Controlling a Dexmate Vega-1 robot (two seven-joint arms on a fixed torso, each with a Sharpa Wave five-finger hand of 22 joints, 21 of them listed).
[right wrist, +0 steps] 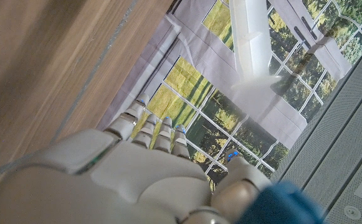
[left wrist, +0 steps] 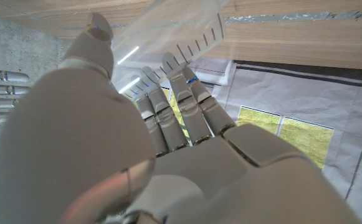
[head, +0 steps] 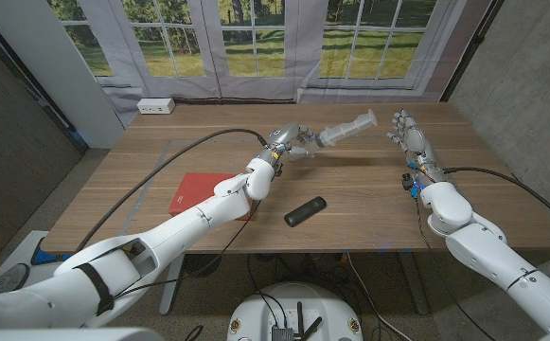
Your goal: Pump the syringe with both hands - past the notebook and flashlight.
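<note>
Syringe [head: 345,130]: I hold its barrel in my left hand [head: 292,145], long axis running toward my right hand [head: 406,130], fingers spread, empty, just off the plunger end.

Left hand [head: 289,142] held the clear syringe [head: 345,130] by its barrel end, lifted above the wooden table [head: 369,204], syringe tilted with its plunger end toward the right hand [head: 405,130]. Right hand stood upright just beside the plunger end, fingers apart, nothing in it; small gap between the two. Red notebook [head: 199,193] lay flat on the table, partly under the left forearm. Black flashlight [head: 305,211] lay on its side near the notebook, toward the table's front edge. White power strip [head: 156,106] sat at the far left corner. Black cables trailed from both arms; windows with grass behind
</note>
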